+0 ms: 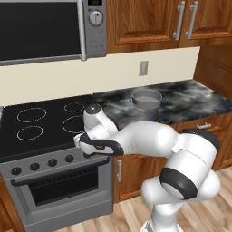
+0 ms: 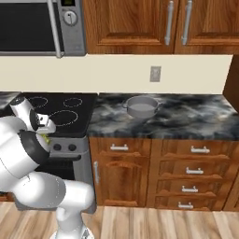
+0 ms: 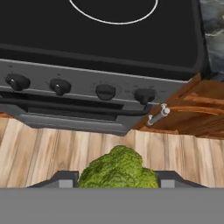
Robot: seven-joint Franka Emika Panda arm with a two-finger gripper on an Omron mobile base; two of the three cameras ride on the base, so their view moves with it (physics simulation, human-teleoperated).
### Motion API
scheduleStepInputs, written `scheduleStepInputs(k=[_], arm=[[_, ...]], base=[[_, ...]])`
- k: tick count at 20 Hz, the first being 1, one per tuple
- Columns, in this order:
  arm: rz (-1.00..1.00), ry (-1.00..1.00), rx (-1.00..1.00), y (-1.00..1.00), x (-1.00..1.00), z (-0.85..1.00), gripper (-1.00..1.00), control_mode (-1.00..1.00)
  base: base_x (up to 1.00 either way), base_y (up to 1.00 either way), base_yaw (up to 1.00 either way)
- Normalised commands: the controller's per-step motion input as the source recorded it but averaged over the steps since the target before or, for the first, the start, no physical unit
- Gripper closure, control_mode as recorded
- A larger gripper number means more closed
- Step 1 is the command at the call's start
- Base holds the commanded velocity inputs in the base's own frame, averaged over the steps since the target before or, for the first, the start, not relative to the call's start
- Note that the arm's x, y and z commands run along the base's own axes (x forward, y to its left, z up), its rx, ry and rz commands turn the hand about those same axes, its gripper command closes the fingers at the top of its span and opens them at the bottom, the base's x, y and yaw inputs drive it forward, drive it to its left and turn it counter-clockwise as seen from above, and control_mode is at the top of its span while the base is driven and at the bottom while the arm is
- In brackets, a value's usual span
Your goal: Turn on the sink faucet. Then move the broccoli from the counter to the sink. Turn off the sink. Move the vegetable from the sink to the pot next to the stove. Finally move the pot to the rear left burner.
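Observation:
The green broccoli point(image 3: 117, 169) sits between my two dark fingertips, with my gripper point(image 3: 116, 181) shut on it. My hand hangs over the floor just in front of the stove's knob panel point(image 3: 87, 89). In the left base view the gripper point(image 1: 80, 141) is at the front edge of the black stove point(image 1: 41, 122), near its right side. In the right base view a sliver of the broccoli point(image 2: 45, 138) shows under the hand. The grey pot point(image 1: 146, 98) point(image 2: 141, 106) stands empty on the dark marble counter, right of the stove. The rear left burner point(image 1: 31, 114) is bare. Sink and faucet are out of view.
A microwave point(image 1: 45, 27) hangs above the stove, with wooden cabinets point(image 2: 154, 23) beside it. Drawers and cabinet doors point(image 2: 186, 172) line the front under the counter point(image 2: 196, 116). The oven door handle point(image 1: 59, 174) sticks out below the knobs. The floor is wood planks point(image 3: 43, 148).

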Motion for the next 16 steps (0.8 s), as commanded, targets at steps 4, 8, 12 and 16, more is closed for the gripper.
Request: scheduleStepInputs(k=[4,8,12,16], arm=[[0.00,0.00,0.00,0.00,0.00,0.00,1.00,1.00],[0.00,0.00,0.00,0.00,0.00,0.00,1.00,1.00],[0.00,0.00,0.00,0.00,0.00,0.00,1.00,1.00],[0.00,0.00,0.00,0.00,0.00,0.00,1.00,1.00]], base=[[0.59,-0.18,0.12],[0.55,-0.25,0.12],[0.57,-0.34,0.09],[0.59,-0.35,0.08]])
